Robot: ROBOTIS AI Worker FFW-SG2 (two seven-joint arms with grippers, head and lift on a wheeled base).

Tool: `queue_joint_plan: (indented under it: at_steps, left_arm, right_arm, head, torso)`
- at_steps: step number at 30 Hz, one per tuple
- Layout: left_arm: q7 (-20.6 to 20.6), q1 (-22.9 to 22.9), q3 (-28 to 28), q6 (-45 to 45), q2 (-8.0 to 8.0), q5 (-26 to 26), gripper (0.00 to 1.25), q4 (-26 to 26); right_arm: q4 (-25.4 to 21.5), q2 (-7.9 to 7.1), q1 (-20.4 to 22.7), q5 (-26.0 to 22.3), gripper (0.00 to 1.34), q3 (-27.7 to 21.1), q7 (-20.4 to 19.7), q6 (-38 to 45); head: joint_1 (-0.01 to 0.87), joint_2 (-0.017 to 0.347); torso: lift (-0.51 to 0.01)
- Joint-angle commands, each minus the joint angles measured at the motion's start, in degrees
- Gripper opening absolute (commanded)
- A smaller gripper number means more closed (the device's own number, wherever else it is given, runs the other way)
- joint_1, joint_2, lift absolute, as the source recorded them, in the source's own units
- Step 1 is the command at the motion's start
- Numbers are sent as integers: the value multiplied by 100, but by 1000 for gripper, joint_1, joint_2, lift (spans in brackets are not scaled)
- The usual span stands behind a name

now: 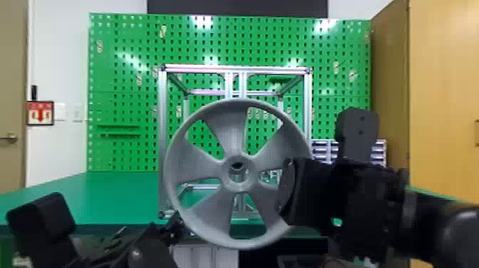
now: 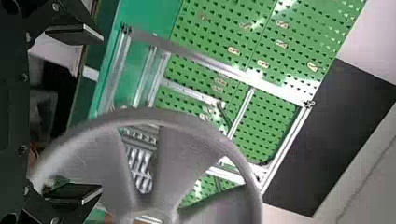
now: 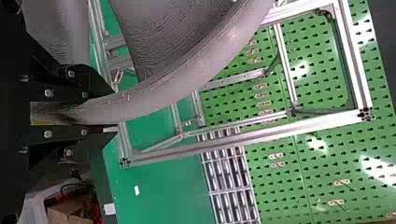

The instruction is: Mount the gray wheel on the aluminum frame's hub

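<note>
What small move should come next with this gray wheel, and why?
I'd probably ease the left hand onto the wheel and close it: its fingers stand apart near the rim, and the right hand alone grips the wheel in front of the frame. A second hold might steady mounting.

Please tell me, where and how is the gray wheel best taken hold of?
Probably by the right part of its rim, coming from the robot's side, as the right end effector does. The gray wheel stands upright, facing the robot, and its narrow rim fits between the fingers. This leaves the center hole free.
</note>
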Motion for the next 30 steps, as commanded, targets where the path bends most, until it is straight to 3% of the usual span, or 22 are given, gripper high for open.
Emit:
queue_joint_plan:
  at_steps: [1,10,30]
  left_arm:
    - [-158,-131,-155,-452,0,273,1089,350]
    - [-351,-447,-208,-935,-79,194,1086,807]
    - [-518,-1010,-278,-1093,-185,352,1026,1792]
  right_arm:
    - [28,5,-13,0,166,40,0,13]
    - [72,5,-31,9,166,110,0,4]
    - [89,5,-49,18,166,207,8,-23]
  head:
    - [-5,6]
    - [-5,6]
    - [-5,6]
  torso:
    - [-499]
    - [-499]
    - [-499]
